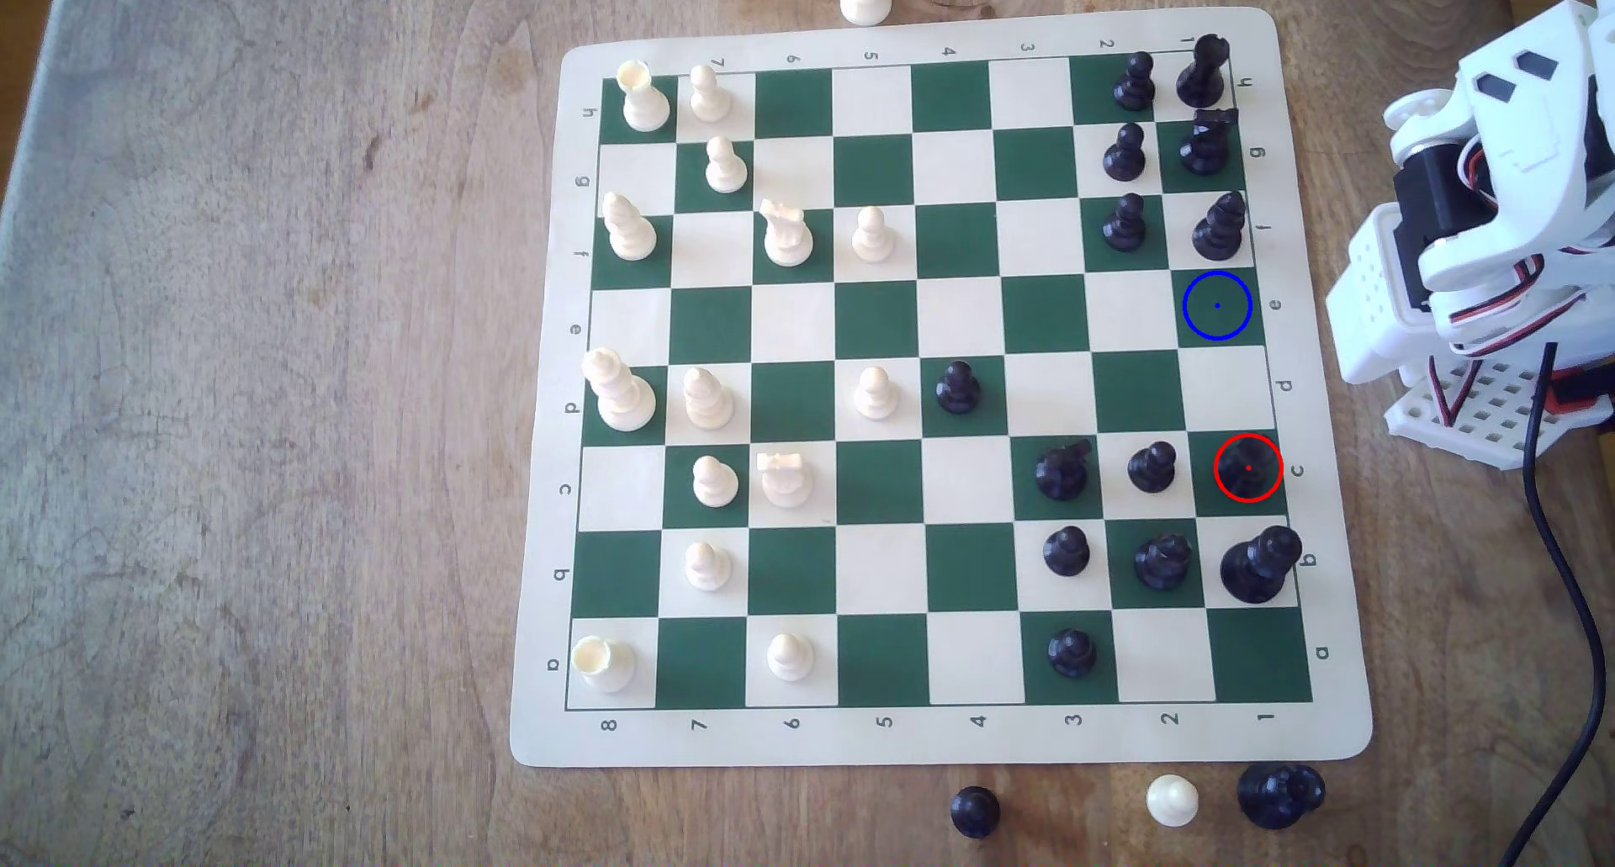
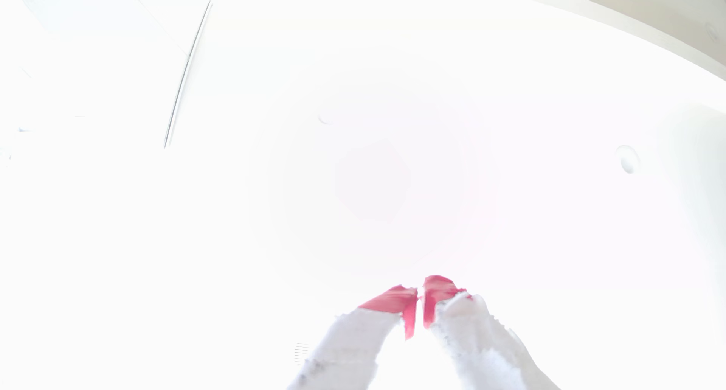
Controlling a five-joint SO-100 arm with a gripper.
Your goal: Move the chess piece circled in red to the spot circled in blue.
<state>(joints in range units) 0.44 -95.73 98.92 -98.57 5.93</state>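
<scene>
red-tipped claw (image 2: 420, 299) pressed together, black chess piece (image 1: 1246, 474) upright, red-ringed green square

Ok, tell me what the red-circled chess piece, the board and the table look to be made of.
The chess piece: likely moulded plastic, black, with a faint sheen. The board: seemingly a thin flexible mat, vinyl or similar, with printed matte green and cream squares and rounded corners. The table: wood, with visible grain and a worn matte surface.
</scene>
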